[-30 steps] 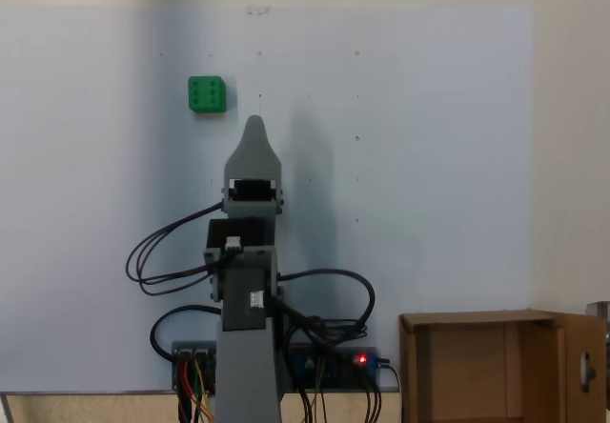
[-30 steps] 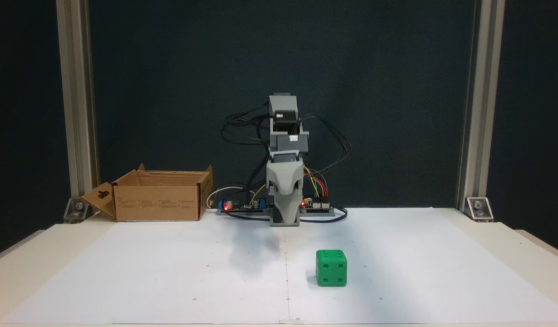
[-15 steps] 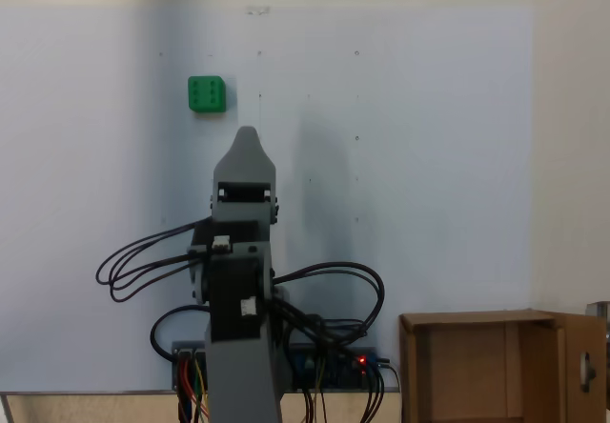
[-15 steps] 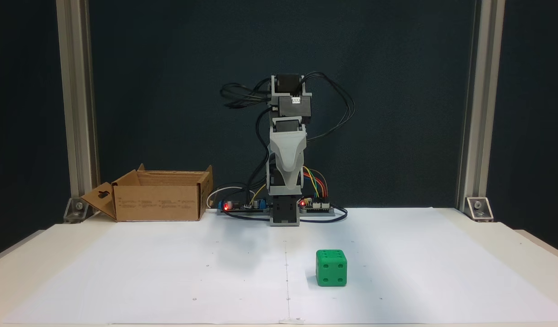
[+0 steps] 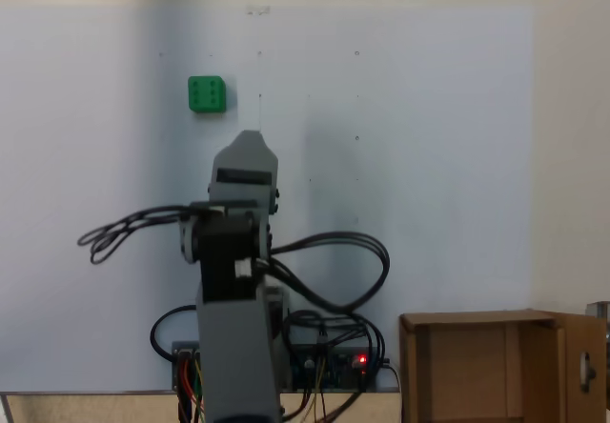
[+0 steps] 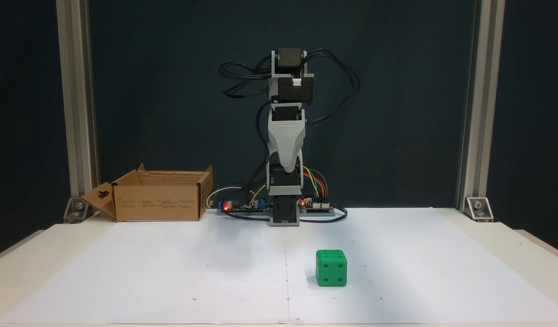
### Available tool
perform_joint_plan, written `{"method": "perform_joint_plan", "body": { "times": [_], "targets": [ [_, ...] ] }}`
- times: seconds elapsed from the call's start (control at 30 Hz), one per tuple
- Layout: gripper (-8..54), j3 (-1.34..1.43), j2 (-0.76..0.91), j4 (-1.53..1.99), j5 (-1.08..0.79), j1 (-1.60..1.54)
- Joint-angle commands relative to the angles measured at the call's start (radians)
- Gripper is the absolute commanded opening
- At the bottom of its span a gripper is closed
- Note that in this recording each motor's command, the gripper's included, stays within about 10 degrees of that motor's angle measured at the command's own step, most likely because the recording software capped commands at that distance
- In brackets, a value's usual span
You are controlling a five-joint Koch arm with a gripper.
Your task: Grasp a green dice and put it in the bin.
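The dice (image 6: 331, 267) is sitting alone on the white sheet (image 6: 170, 272), well in front of the arm's base (image 6: 285, 213) and a little to its right in the front fixed view; in the fixed view from above and behind it (image 5: 207, 94) is lying beyond the gripper's tip and to its left. The gripper (image 6: 286, 167) is hanging high above the sheet, pointing down, nearer the base than the dice, and it is carrying nothing. Its jaws are lining up into one tapered tip in both fixed views (image 5: 250, 137), so I cannot tell how far apart they are. The bin (image 6: 158, 195) is standing to the left of the base in the front view, well apart from the dice, its side flap hanging outward and down. The reach is not yet begun. The risks lie in that reach: the dice is off the arm's centre line, so a straight descent would be missing it or clipping an edge and knocking it away. Jaws too narrow on arrival would be pushing the cube instead of straddling it. A loose pinch could be dropping it during the long swing to the bin.
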Motion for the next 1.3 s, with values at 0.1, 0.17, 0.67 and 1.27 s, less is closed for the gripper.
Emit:
{"method": "perform_joint_plan", "body": {
  "times": [0.1, 0.17, 0.67, 1.27],
  "targets": [
    [42.9, -0.126, -0.118, 0.061, 0.091, -0.025],
    [42.9, -0.163, -0.156, 0.061, 0.109, -0.038],
    [42.9, -0.397, -0.371, 0.055, 0.25, -0.235],
    [43.5, -0.52, -0.583, 0.014, 0.264, -0.267]
  ]
}}
